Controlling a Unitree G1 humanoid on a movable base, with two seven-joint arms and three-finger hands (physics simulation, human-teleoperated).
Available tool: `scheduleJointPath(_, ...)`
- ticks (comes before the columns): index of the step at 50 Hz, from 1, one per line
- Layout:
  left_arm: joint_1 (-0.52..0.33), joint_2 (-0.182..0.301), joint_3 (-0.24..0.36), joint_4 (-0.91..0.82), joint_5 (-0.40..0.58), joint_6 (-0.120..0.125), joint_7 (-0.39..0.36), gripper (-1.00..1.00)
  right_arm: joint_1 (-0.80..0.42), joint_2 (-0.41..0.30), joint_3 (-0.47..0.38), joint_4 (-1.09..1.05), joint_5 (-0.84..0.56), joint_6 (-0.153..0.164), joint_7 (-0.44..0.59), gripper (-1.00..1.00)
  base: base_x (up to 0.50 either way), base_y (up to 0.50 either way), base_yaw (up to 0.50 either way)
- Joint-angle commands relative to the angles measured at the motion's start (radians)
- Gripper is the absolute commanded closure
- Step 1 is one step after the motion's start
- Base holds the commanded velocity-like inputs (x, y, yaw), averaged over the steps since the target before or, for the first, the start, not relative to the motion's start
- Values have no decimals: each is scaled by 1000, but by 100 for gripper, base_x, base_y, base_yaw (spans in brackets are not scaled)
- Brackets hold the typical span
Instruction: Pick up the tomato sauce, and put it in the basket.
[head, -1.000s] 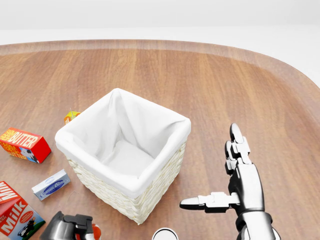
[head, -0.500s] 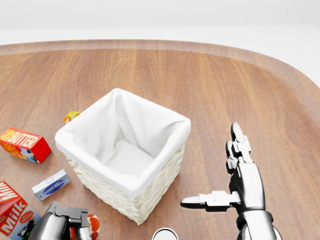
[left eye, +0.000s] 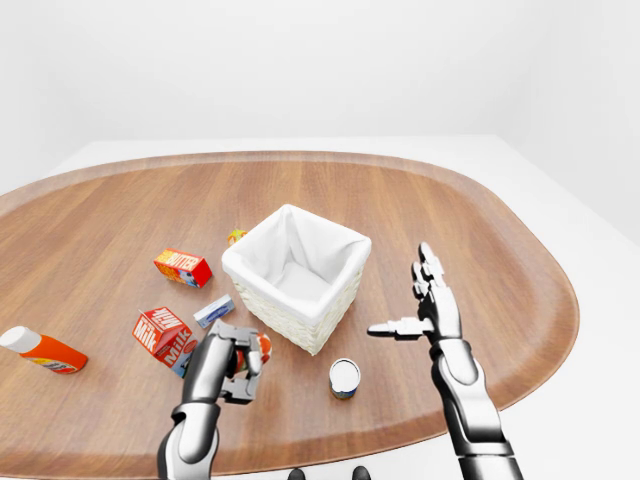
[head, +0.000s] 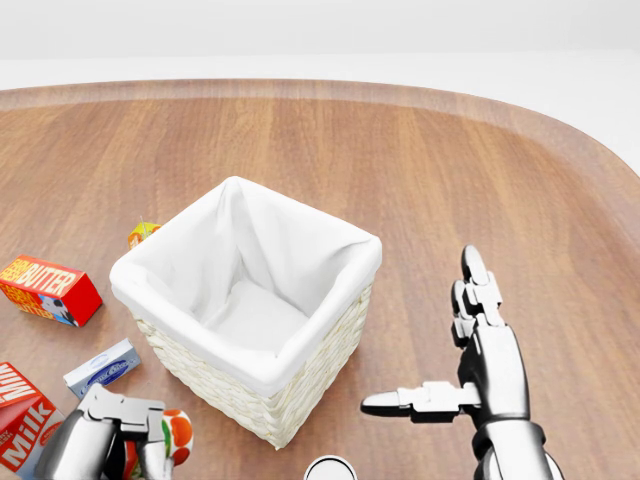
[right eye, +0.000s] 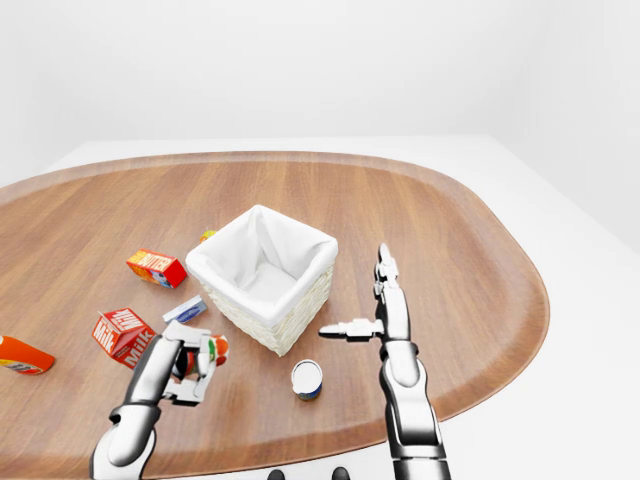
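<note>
The tomato sauce (head: 177, 433) is a small red can with a tomato picture, and my left hand (left eye: 240, 360) is shut on it. It hangs just above the table, at the lower left of the white-lined wicker basket (head: 232, 383) and beside its near corner. The can is partly hidden by my fingers (head: 112, 412). My right hand (head: 432, 350) stands open to the right of the basket, fingers straight up and thumb pointing at the basket, holding nothing.
Left of the basket lie a red butter box (head: 48, 288), a milk carton (head: 22, 428), a small blue-white box (head: 102, 368) and a small yellow-orange item (head: 142, 232). A white-topped can (left eye: 344, 377) stands below the basket. An orange bottle (left eye: 40, 349) lies far left.
My left hand has moved left and lifted a little with the can, so more of the tomato label shows. The right hand and the basket have not moved.
</note>
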Motion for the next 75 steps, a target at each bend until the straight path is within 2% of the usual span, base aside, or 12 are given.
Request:
scheduleJointPath(1,5,-9,16,-63,-22,0,-23,100,-1,0,0,6,-1,-4,-1,-100,0,0,0)
scheduleJointPath(21,25,-27,32,-166,-37,0,-78,100,-4,-1,0,15,-2,-9,-2,-100,0,0,0)
scheduleJointPath(30,31,-32,33,-197,-42,0,-95,100,0,-1,0,2,-2,2,-1,-100,0,0,0)
scheduleJointPath(44,39,-42,31,-264,-50,0,-124,100,-4,-1,-1,14,-1,-6,-2,-100,0,0,0)
scheduleJointPath(59,23,-48,51,-347,-65,0,-167,100,-4,-1,-1,14,-2,-6,-3,-100,0,0,0)
scheduleJointPath(65,15,-50,59,-380,-69,17,-184,100,-3,-1,0,18,-3,-10,-3,-100,0,0,0)
scheduleJointPath(67,12,-51,65,-400,-71,34,-195,100,-3,-1,0,19,-3,-11,-4,-100,0,0,0)
scheduleJointPath(69,5,-52,67,-403,-71,40,-198,100,-4,-1,-1,22,-3,-13,-4,-100,0,0,0)
scheduleJointPath(70,-2,-52,70,-412,-70,52,-203,100,-5,-1,-1,23,-3,-14,-4,-100,0,0,0)
scheduleJointPath(75,-9,-51,68,-403,-66,52,-198,100,-8,-1,-2,30,-3,-17,-5,-100,0,0,0)
